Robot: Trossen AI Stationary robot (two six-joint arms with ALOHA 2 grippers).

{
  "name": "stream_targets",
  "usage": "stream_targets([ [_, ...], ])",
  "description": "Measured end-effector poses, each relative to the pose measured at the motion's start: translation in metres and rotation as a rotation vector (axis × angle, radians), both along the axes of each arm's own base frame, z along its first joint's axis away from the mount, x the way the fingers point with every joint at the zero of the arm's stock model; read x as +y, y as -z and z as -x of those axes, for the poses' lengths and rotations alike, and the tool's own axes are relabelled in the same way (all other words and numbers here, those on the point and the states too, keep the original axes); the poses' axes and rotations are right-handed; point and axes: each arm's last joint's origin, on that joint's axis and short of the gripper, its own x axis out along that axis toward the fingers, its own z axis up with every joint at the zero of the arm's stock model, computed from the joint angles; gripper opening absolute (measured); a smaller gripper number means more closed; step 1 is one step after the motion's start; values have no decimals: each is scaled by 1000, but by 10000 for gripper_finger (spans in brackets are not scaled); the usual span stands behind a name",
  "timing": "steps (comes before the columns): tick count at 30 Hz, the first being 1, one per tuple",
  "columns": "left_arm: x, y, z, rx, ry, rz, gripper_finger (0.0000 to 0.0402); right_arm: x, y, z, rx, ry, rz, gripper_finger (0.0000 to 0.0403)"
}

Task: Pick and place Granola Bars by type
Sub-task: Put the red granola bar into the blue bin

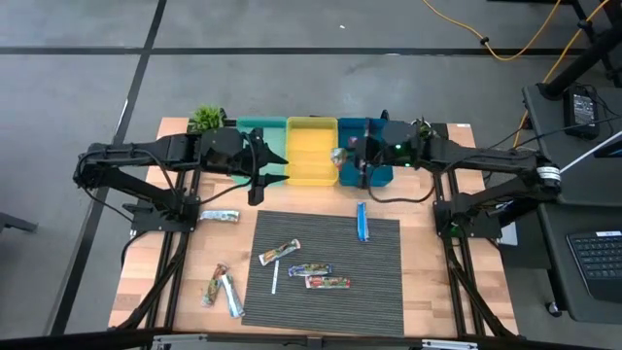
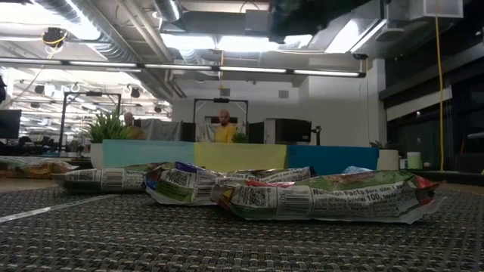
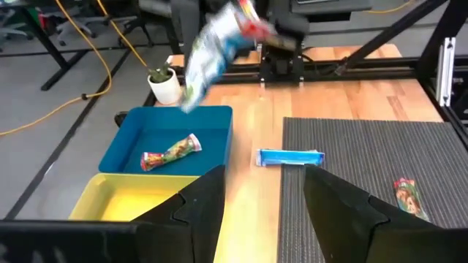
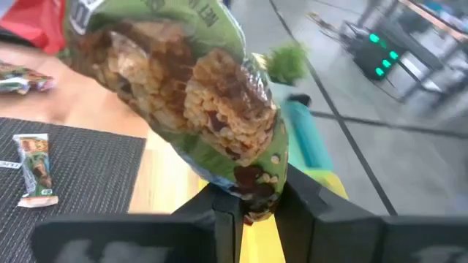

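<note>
My right gripper (image 4: 248, 203) is shut on a multicoloured granola bar (image 4: 190, 95) held in the air over the blue bin (image 1: 377, 175), at the table's far edge. The same bar (image 3: 216, 51) shows blurred in the left wrist view. One multicoloured bar (image 3: 170, 152) lies flat inside the blue bin (image 3: 146, 139). My left gripper (image 3: 263, 175) stands open with nothing between its fingers, over the teal bin (image 1: 245, 126) and yellow bin (image 1: 311, 146). A blue bar (image 1: 362, 222) and several multicoloured bars (image 1: 309, 269) lie flat on the striped mat (image 1: 379, 292). My right gripper pinches one end of the multicoloured bar (image 4: 252, 191) between its two fingers. The fingers come from the table's right side, slanting a little downward. The rest of the bar sticks out beyond the fingertips, lifted clear of bin and table.
A thin white stick (image 1: 275, 279) lies on the mat. More bars lie on the bare wood at the left (image 1: 220, 216) and near left (image 1: 222, 287). A small potted plant (image 1: 206, 119) stands at the far left corner. People (image 2: 224, 127) show in the room behind the bins.
</note>
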Motion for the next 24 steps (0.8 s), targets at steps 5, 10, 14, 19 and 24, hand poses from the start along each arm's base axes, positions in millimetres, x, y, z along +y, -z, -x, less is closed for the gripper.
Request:
stream_targets([
  [5,0,1,0,4,0,1,175,4,-10,26,32,81,-48,64],
  [10,0,1,0,0,0,0,175,5,-17,43,31,175,-58,64],
  [14,0,1,0,0,0,-2,175,-1,-29,55,92,313,-49,64],
  [19,0,0,-1,-8,5,-13,175,-20,-64,69,159,435,-68,64],
  [24,0,-2,-2,-33,11,-27,175,-38,-98,83,140,536,-70,64],
])
